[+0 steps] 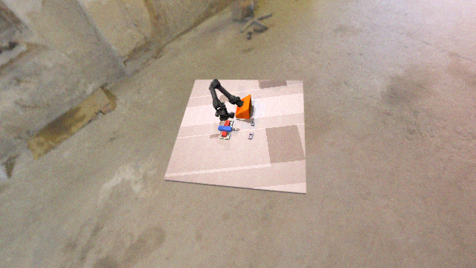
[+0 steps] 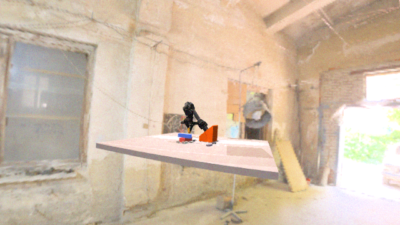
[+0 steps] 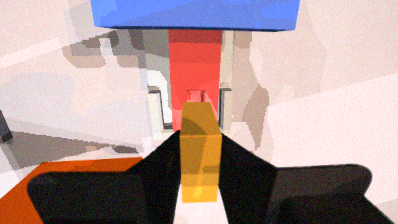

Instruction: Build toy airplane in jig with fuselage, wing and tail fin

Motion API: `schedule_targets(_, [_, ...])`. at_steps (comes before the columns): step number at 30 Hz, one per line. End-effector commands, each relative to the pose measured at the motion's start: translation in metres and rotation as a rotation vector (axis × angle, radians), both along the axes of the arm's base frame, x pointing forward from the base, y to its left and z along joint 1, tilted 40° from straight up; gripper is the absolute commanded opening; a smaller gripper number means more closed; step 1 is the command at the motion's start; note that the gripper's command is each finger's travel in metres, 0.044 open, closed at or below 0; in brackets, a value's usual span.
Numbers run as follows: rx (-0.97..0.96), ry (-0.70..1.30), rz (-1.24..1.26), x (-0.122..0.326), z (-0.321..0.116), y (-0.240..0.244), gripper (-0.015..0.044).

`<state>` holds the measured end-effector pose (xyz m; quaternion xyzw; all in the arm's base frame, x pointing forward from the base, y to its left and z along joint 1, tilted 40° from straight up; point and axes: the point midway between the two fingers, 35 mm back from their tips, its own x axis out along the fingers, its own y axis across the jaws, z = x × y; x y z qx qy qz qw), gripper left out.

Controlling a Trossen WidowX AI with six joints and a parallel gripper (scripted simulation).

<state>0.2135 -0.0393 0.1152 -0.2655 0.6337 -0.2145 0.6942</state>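
The red fuselage (image 1: 224, 133) (image 2: 185, 140) (image 3: 195, 65) lies in the pale cradle (image 3: 226, 110), between its side walls. The blue wing (image 1: 224, 128) (image 2: 184, 135) (image 3: 195, 12) lies crosswise on top of the fuselage; its tab and socket are hidden. My gripper (image 2: 189, 126) (image 3: 196, 135) is shut on the yellow-orange tail fin (image 2: 189, 130) (image 3: 200, 167). The fin hangs upright above the tail end of the fuselage. In the wrist view the tail socket (image 3: 195, 95) shows just beyond the fin's top edge, partly covered by it. Contact between fin and fuselage is not visible.
An orange wedge-shaped block (image 1: 243, 109) (image 2: 209, 135) (image 3: 25, 192) stands beside the arm, right of the cradle in the top and exterior views. Two small grey pieces lie on the table, one nearer the front (image 1: 251, 136) and one nearer the wedge (image 1: 253, 123).
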Motion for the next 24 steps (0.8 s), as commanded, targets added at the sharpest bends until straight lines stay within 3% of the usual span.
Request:
schedule_targets(1, [-0.002,-0.001,0.003,0.0,-0.001,-0.001,0.0066])
schedule_targets(24, [-0.004,-0.002,0.003,0.005,-0.028,-0.025,0.0066])
